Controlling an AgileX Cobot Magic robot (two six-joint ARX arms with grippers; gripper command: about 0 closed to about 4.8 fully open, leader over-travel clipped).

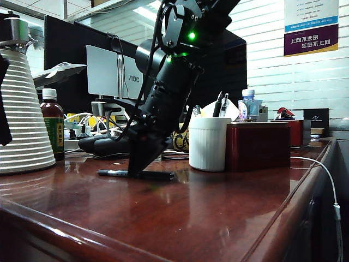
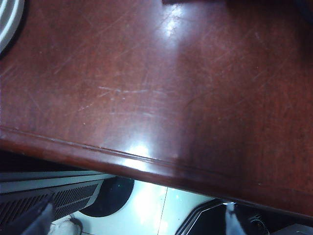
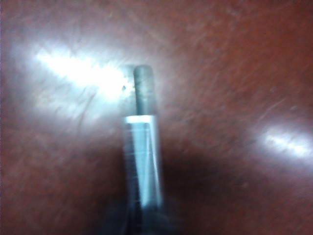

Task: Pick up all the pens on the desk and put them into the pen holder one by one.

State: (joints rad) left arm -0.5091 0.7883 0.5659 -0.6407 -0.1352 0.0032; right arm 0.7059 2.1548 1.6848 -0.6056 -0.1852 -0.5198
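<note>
Below, glossy desk (image 1: 218, 213), right claw (image 1: 143, 170) seemingly gripping black pen (image 1: 136, 174), left claw unseen.

The right gripper (image 1: 143, 168) hides the middle of the black pen (image 1: 112, 173). In the right wrist view the pen (image 3: 143, 147) is blurred, fingers unseen. The left gripper's fingers (image 2: 34, 220) are cut off at the picture's edge.

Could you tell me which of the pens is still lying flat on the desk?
The black pen beneath the right gripper; the others stand upright in the white pen holder.
</note>
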